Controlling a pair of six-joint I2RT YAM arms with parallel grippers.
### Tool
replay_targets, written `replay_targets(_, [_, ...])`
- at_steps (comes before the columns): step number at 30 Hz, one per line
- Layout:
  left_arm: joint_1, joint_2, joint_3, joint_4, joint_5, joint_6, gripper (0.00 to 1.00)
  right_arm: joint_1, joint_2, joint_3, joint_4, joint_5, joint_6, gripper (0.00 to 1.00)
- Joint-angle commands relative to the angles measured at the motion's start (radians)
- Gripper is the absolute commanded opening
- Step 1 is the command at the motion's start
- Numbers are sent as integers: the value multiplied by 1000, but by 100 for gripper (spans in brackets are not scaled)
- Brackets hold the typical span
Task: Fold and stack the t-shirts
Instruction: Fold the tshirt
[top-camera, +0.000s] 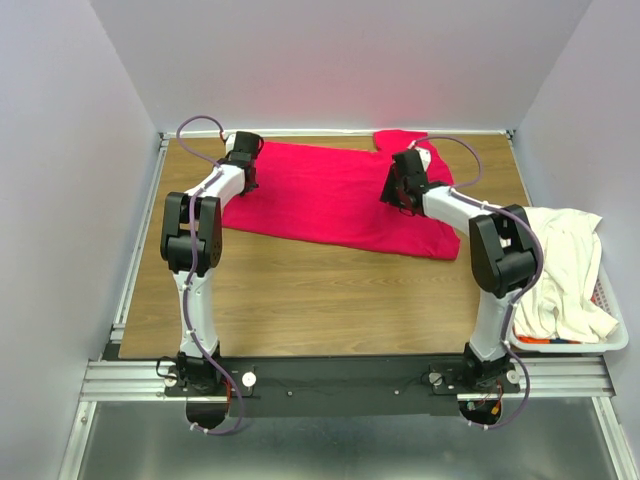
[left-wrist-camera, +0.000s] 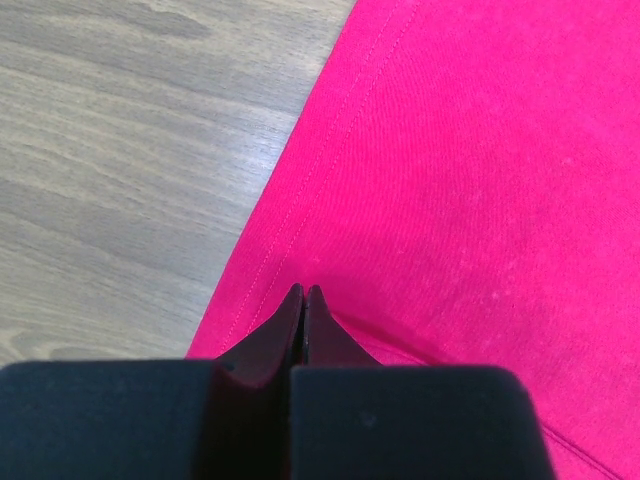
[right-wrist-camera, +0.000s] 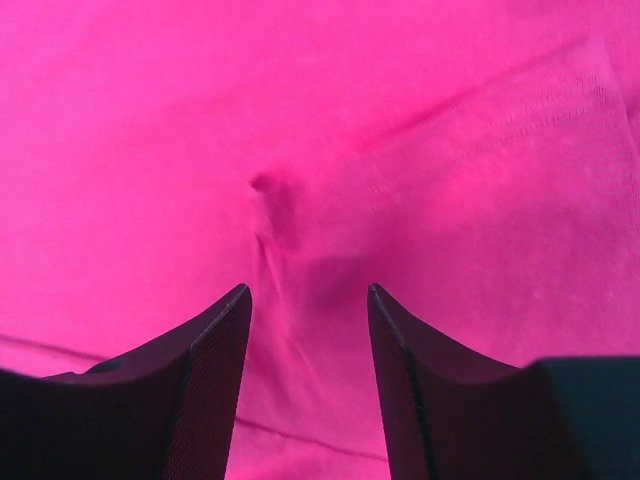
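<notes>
The red t-shirt (top-camera: 330, 200) lies spread flat across the far half of the wooden table (top-camera: 300, 290). My left gripper (top-camera: 246, 170) is down at the shirt's left edge. In the left wrist view its jaws are shut (left-wrist-camera: 303, 290) just inside the stitched hem, with a small ridge of red cloth (left-wrist-camera: 450, 200) running off their tips. My right gripper (top-camera: 393, 193) is over the shirt's right part, near the sleeve. It stands open (right-wrist-camera: 308, 290), its fingers on either side of a raised wrinkle in the red cloth (right-wrist-camera: 280, 215). The cream-white t-shirt (top-camera: 565, 270) lies crumpled in the basket.
A white slatted laundry basket (top-camera: 610, 340) stands off the table's right edge, beside the right arm's base. Grey walls close in the table on the left, right and back. Bare wood shows in front of the red shirt.
</notes>
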Motion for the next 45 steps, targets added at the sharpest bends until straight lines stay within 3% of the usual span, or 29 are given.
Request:
replay_targets(1, [7, -54, -13, 17, 17, 6, 0, 34, 36, 76, 9, 108, -24, 57])
replay_targets(16, [9, -57, -15, 21, 28, 9, 0, 61, 183, 222, -28, 197, -69, 49])
replay_targets(24, [9, -62, -21, 26, 39, 9, 0, 65, 232, 260, -42, 196, -70, 40])
replay_targets(29, [9, -67, -23, 26, 39, 9, 0, 66, 236, 260, -47, 203, -70, 28])
replay_targets(36, [11, -80, -36, 29, 42, 11, 0, 65, 217, 246, -51, 217, -63, 1])
replay_targets(45, [17, -109, -55, 37, 54, 9, 0, 65, 119, 207, -51, 271, -55, 0])
